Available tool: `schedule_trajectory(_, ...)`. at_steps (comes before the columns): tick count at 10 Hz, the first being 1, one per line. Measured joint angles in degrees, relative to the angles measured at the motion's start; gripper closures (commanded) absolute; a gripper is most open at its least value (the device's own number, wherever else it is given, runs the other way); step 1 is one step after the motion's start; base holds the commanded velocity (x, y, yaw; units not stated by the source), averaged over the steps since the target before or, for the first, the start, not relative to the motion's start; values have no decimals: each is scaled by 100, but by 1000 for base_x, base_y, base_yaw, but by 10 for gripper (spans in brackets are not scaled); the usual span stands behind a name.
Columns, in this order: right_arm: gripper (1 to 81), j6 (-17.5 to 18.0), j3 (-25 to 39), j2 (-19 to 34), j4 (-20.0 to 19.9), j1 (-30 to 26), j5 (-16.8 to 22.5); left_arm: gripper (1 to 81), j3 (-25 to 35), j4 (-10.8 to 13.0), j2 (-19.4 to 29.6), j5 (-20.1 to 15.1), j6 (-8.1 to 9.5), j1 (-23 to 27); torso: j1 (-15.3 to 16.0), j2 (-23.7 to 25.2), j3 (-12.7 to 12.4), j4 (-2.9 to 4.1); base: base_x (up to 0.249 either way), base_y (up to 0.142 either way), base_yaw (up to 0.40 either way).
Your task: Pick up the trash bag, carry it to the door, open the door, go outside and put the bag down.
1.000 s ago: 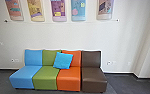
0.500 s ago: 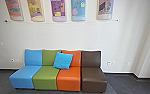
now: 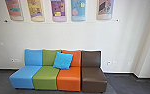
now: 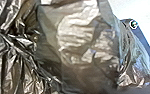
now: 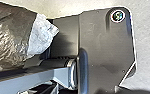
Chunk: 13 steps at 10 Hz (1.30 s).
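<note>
"Where's our bag (image 4: pixel 76 47)?"
"By our dark plate (image 5: pixel 106 50); we can't make out either gripper's spread or hold."
"Danger?"
"Sofa (image 3: pixel 45 77) at twelve o'clock: driving straight, we could tear the bag."

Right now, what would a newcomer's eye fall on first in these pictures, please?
Probably the row of blue, green, orange and brown padded seats along the white wall, with a bright blue square cushion leaning on them. Next comes the shiny, crumpled plastic trash bag, large in the left wrist view.
</note>
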<state>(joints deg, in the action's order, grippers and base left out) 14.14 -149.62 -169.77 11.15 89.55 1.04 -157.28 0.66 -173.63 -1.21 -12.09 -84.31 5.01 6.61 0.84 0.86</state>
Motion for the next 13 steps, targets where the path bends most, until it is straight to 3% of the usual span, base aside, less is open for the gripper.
schedule_trajectory(13, 10, 0, -5, -49, 26, 30, -5, 811, 1, 0, 0, -2, 5, -4, -2, 2, 0, 0, 0, 0, -121)
